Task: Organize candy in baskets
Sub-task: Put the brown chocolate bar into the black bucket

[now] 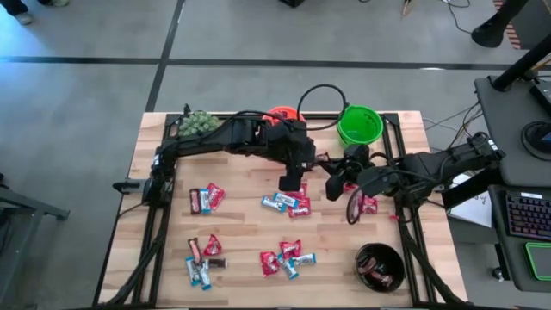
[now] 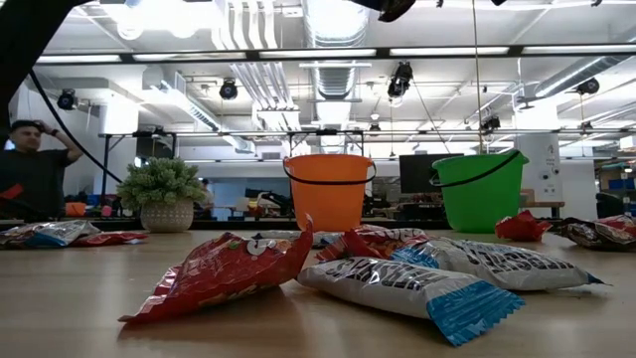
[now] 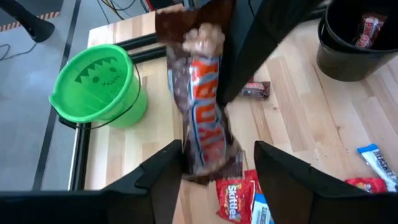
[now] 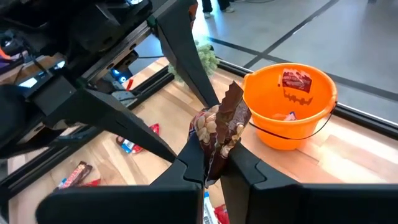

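**A:** From above, where's your bar?

**B:** Mid-table, your left gripper [image 1: 294, 176] and right gripper [image 1: 337, 182] meet; the black bowl [image 1: 380, 266] sits nearer the right arm.

**A:** Left wrist?

**B:** Fingers apart, the brown candy bar [image 3: 205, 112] standing lengthwise between them, hanging free.

**A:** Right wrist?

**B:** Fingers clamped on the bar's lower end, the orange pail [image 4: 290, 115] just beyond.

Three baskets [image 1: 359, 126]; one plant [image 1: 197, 123]; many candies [image 1: 288, 258]

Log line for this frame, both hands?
phase: both hands at one bar, above table | right hand: shut on brown candy bar | left hand: open, fingers either side of bar
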`<action>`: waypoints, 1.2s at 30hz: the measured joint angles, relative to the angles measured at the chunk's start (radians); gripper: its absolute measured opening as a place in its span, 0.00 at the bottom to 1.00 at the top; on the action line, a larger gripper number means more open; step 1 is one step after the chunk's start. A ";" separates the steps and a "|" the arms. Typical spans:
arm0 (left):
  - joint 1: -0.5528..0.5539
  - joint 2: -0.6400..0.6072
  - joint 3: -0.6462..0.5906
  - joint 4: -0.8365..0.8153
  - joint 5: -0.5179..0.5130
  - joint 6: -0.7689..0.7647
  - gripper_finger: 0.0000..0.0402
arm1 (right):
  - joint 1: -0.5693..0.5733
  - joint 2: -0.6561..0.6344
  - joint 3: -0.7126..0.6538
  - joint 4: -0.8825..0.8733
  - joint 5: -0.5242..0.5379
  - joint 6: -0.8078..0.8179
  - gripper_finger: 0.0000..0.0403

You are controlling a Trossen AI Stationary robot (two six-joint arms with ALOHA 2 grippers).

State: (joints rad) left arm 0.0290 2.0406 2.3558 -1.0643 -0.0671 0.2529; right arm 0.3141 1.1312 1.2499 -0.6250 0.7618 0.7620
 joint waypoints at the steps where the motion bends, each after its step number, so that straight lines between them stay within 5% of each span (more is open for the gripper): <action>1: 0.000 -0.001 0.000 0.002 -0.009 0.002 0.48 | 0.000 -0.001 0.000 0.001 -0.001 0.000 0.05; 8: 0.001 -0.011 0.000 0.003 -0.080 0.028 0.52 | 0.000 -0.001 0.000 -0.006 -0.046 0.001 0.05; 15: 0.001 -0.018 0.000 -0.048 -0.078 0.031 0.52 | 0.000 -0.001 0.002 -0.025 -0.201 0.022 0.05; 24: 0.003 -0.034 0.000 -0.096 -0.093 0.030 0.52 | 0.002 -0.011 0.002 -0.168 -0.231 0.086 0.05; 36: 0.004 -0.073 0.000 -0.184 -0.088 0.019 0.52 | 0.067 -0.019 0.002 -0.390 -0.469 0.268 0.05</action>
State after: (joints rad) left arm 0.0330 1.9681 2.3558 -1.2480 -0.1555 0.2721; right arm 0.3811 1.1126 1.2514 -1.0153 0.2932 1.0296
